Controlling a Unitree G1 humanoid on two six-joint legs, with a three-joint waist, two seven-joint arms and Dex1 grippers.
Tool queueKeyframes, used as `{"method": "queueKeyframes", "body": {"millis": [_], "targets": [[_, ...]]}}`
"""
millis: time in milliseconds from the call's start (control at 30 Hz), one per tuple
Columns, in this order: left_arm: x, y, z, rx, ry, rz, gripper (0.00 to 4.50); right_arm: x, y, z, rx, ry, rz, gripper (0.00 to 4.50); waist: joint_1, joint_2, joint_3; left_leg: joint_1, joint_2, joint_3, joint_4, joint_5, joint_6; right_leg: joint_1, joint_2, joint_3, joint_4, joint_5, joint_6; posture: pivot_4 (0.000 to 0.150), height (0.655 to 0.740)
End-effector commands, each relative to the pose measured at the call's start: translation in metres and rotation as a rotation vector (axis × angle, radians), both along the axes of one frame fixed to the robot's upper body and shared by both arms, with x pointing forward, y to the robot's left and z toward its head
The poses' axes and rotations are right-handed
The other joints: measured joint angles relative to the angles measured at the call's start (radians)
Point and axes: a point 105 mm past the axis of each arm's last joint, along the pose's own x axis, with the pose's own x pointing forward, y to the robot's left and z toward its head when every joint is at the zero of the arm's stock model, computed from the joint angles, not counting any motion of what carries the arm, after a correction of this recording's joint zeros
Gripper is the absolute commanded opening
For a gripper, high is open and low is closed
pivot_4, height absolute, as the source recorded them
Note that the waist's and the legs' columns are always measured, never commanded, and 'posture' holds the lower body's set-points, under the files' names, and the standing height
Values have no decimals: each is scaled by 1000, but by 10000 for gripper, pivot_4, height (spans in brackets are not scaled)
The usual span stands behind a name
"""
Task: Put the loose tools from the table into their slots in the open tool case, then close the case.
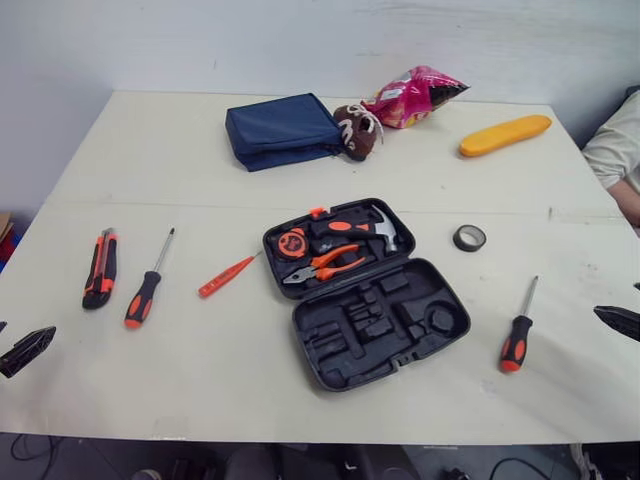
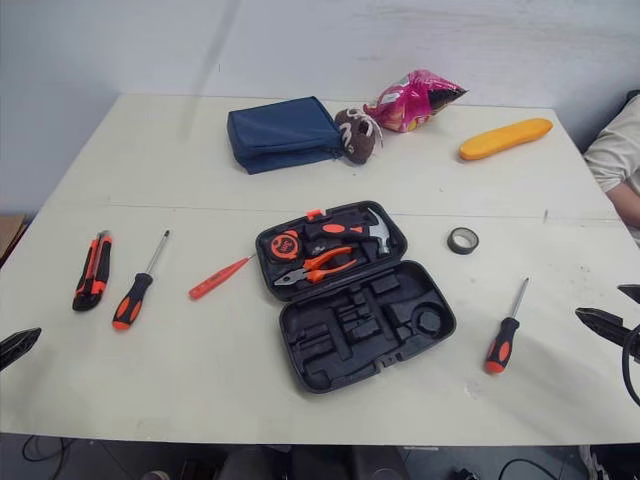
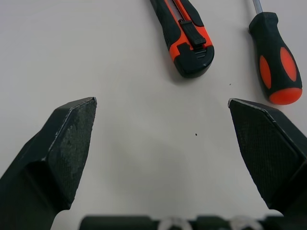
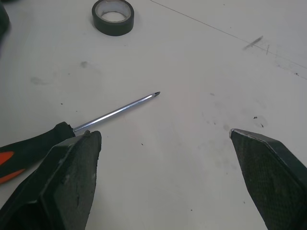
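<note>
Left eye view puts the screwdriver [image 1: 517, 330] at 9 o'clock from your right gripper [image 4: 164, 133], the nearer arm, its shaft lying 12-to-6 on the desk [image 1: 200, 380] at 3 o'clock of the open tool case [image 1: 380, 312]; that and your left gripper [image 3: 162, 100] hang released, empty.

On the table [image 1: 200, 390], the open tool case [image 1: 335, 365] is set at the centre, with a hammer [image 1: 372, 225], pliers [image 1: 325, 265] and tape measure [image 1: 292, 243] in its rear half; a small screwdriver [image 1: 226, 276], a larger screwdriver [image 1: 147, 290] and a knife [image 1: 99, 268] are ranged to its left, a third screwdriver [image 1: 517, 335] and a tape roll [image 1: 469, 238] to its right, and a pouch [image 1: 283, 130] behind.
</note>
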Motion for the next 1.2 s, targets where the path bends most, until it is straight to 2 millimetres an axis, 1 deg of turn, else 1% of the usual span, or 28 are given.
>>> {"method": "queueKeyframes", "body": {"millis": [33, 133, 267, 367, 500, 533, 567, 600, 667, 733, 800, 833, 900, 933, 967, 1000, 1067, 1133, 1167, 1200], "targets": [[7, -4, 11, 25, -51, -3, 44509, 7, -1, 7, -17, -43, -13, 45000, -1, 0, 0, 0, 0, 0, 0, 0, 0, 0, 0, 0, 0, 0, 0, 1500, 7400], [14, -9, 14, 20, -85, -12, 44509, 16, 3, 4, -2, -69, -20, 45000, -1, 0, 0, 2, 0, 1, 1, 0, 0, 1, 0, 1, 2, 0, 0, 1500, 7400], [12, -10, 11, 24, -70, -18, 44509, 20, 7, 8, -1, -85, -8, 45000, 0, 1, 1, 2, 0, 1, 1, 1, -1, 1, 0, 1, 3, 0, 0, 1500, 7400], [15, -9, 12, 26, -69, -10, 44509, 23, 7, 11, -3, -100, -14, 45000, -1, 1, 1, 3, 0, 1, 1, 1, -2, 1, 1, 1, 4, 0, 0, 1500, 7400], [23, -24, 17, 23, -81, -56, 44509, 32, 14, 15, -13, -129, -12, 45000, -1, 1, 1, 6, 0, 1, 1, 1, -2, 4, 1, 2, 4, 0, 0, 1500, 7400], [25, -31, 19, 29, -81, -81, 44509, 35, 16, 17, -14, -136, -10, 45000, -1, 1, 1, 6, 0, 1, 1, 1, -2, 4, 1, 2, 4, 0, 0, 1500, 7400], [29, -44, 23, 39, -86, -127, 44509, 41, 22, 20, -19, -146, 4, 45000, -2, 1, 1, 6, 0, 1, 1, 1, -2, 5, 1, 2, 4, 0, 0, 1500, 7400], [34, -61, 27, 41, -95, -184, 44509, 47, 29, 22, -23, -154, 17, 45000, -1, 1, 1, 7, 0, 1, 1, 1, -2, 5, 1, 2, 4, 0, 0, 1500, 7400], [43, -106, 32, 51, -103, -346, 44509, 63, 48, 27, -27, -165, 46, 45000, -1, 1, 1, 8, 0, 1, 1, 1, -2, 7, 1, 2, 4, 0, 0, 1500, 7400], [50, -143, 28, 82, -85, -467, 44509, 78, 67, 28, -36, -168, 74, 45000, 0, 1, 1, 9, 0, 1, 1, 1, -2, 9, 0, 2, 4, 0, 0, 1500, 7400], [55, -162, 25, 97, -80, -511, 44509, 87, 79, 28, -45, -176, 93, 45000, 1, 2, 1, 10, 0, 0, 1, 1, -3, 9, 1, 2, 4, 0, 0, 1500, 7400], [60, -177, 22, 76, -79, -534, 44509, 93, 91, 27, -38, -175, 125, 45000, 1, 3, 1, 9, 0, 0, 0, 2, -3, 9, 1, 2, 4, 0, 0, 1500, 7400], [73, -221, 10, 43, -64, -635, 44509, 113, 122, 22, -53, -165, 193, 45000, 1, 5, 2, 10, 1, 0, 1, 3, -4, 9, 2, 2, 4, -1, 0, 1500, 7400], [81, -236, 5, 32, -56, -651, 44509, 123, 133, 18, -59, -157, 199, 45000, 1, 5, 2, 9, 0, 0, 2, 4, -4, 9, 2, 2, 5, -1, 0, 1500, 7400], [86, -244, 1, 30, -50, -655, 44509, 130, 138, 16, -65, -152, 197, 45000, 1, 5, 2, 11, 0, 0, 3, 4, -3, 11, 2, 3, 5, 0, 1, 1500, 7400], [91, -248, -3, 30, -39, -638, 44509, 135, 141, 12, -78, -138, 186, 45000, 0, 5, 2, 10, 0, 0, 4, 4, -3, 10, 3, 3, 6, 0, 1, 1500, 7400], [96, -250, -13, 67, -6, -616, 44509, 143, 142, 3, -111, -115, 167, 45000, 0, 5, 2, 10, 0, 0, 4, 5, -3, 10, 3, 4, 6, 0, 2, 1500, 7400], [99, -253, -21, 79, 7, -619, 39210, 144, 145, -5, -128, -99, 181, 39619, 1, 6, 3, 9, 0, 1, 2, 5, -3, 8, 3, 4, 5, -1, 2, 1500, 7400], [100, -259, -24, 63, 9, -635, 35783, 144, 152, -11, -123, -89, 209, 36106, 2, 7, 3, 9, 0, 1, 2, 4, -3, 7, 3, 4, 6, -2, 1, 1500, 7400], [100, -263, -28, 57, 14, -640, 31270, 145, 158, -15, -119, -84, 232, 31358, 3, 7, 3, 9, 0, 1, 2, 4, -3, 7, 3, 4, 6, -2, 1, 1500, 7400]]}}
